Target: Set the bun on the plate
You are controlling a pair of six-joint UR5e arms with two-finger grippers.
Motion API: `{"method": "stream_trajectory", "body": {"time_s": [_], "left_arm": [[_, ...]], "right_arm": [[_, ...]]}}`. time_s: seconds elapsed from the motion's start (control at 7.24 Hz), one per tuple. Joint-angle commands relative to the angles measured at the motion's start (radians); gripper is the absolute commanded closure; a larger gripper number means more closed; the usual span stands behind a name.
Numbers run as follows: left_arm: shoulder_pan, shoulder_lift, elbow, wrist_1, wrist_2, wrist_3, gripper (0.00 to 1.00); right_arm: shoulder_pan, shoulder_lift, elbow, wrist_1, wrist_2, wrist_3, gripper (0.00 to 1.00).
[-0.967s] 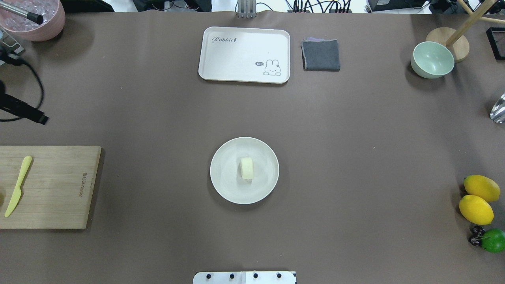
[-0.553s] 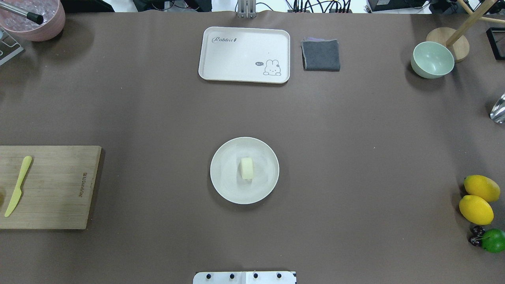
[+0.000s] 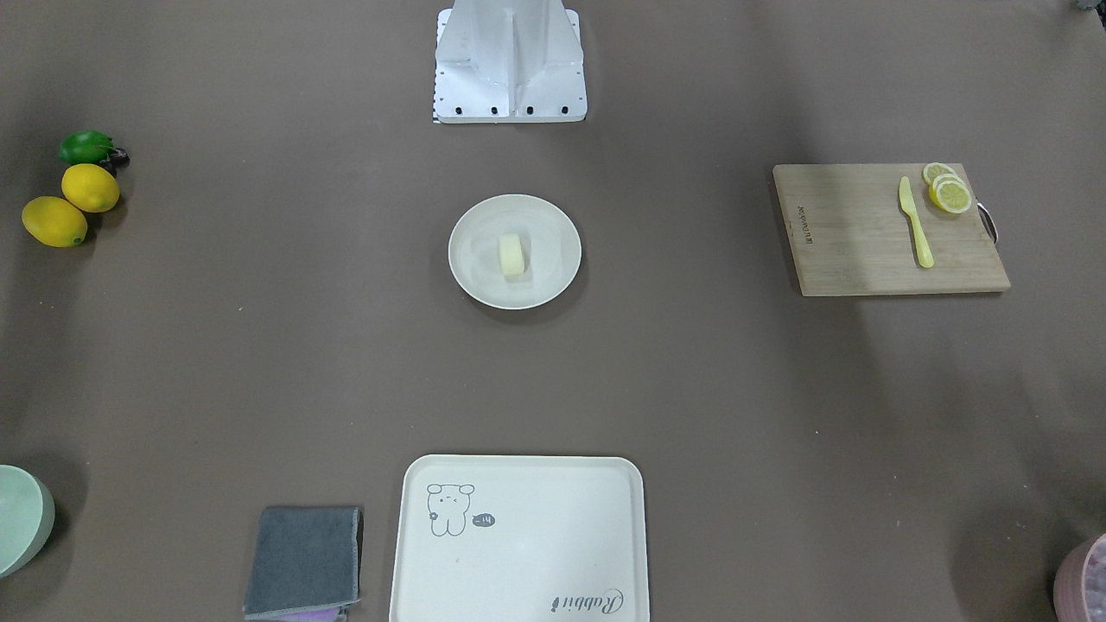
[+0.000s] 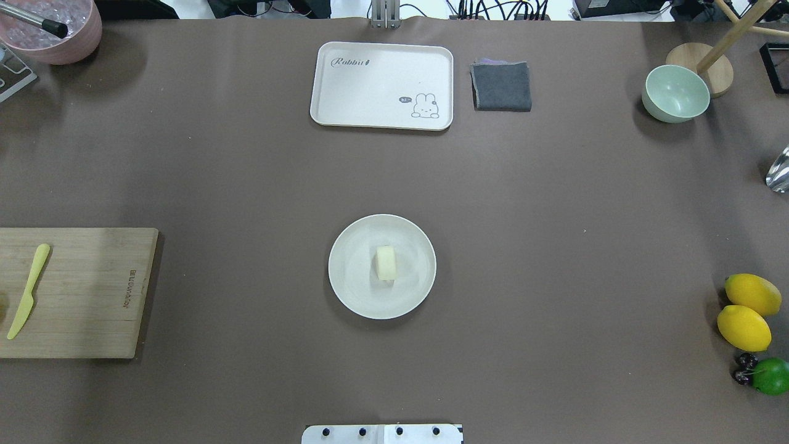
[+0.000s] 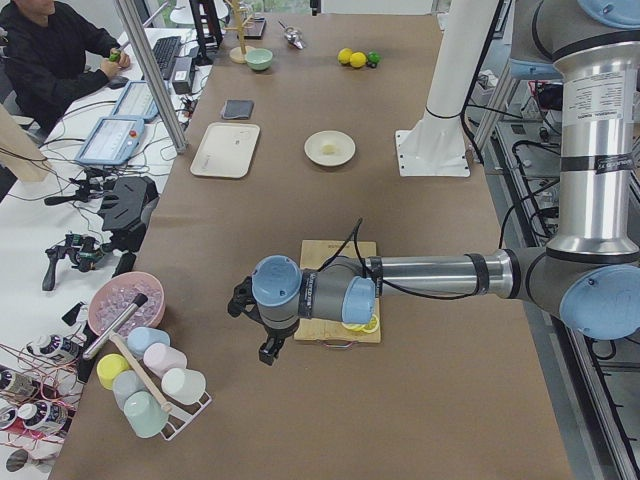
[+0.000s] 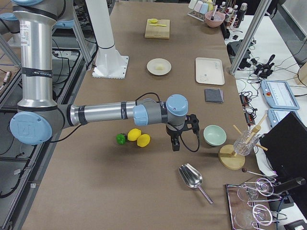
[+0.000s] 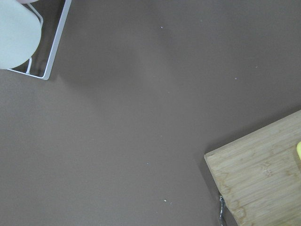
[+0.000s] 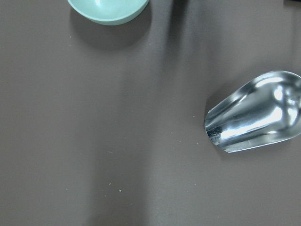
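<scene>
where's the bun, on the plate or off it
On the plate: the bun sits near its middle, with bare plate showing all around it.

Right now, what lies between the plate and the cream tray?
Nothing: in the overhead view only bare brown table cover separates the plate from the tray.

A cream rectangular tray [image 4: 370, 86] with a rabbit drawing lies on the brown tabletop [image 4: 246, 185], just beside a folded grey cloth [image 4: 501, 86]. A pale green bowl [image 4: 675, 93] sits next to a wooden stand [image 4: 684, 61]. 2 lemons [image 4: 744, 327] and a lime [image 4: 772, 376] cluster together. A yellow knife [image 3: 916, 223] and lemon slices [image 3: 948, 192] rest on a wooden cutting board [image 3: 855, 233]. A metal scoop [image 8: 256, 110] lies near the bowl.
</scene>
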Motion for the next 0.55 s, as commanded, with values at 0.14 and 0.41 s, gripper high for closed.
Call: {"method": "stream_trajectory", "body": {"time_s": [0.14, 0.41], "left_arm": [[-0.008, -0.004, -0.151, 0.155, -0.021, -0.155, 0.02], [-0.008, 0.004, -0.161, 0.153, -0.024, -0.243, 0.02]], "right_arm": [[-0.005, -0.003, -0.001, -0.009, 0.010, 0.010, 0.00], [-0.011, 0.003, -0.002, -0.026, 0.007, 0.016, 0.00]]}}
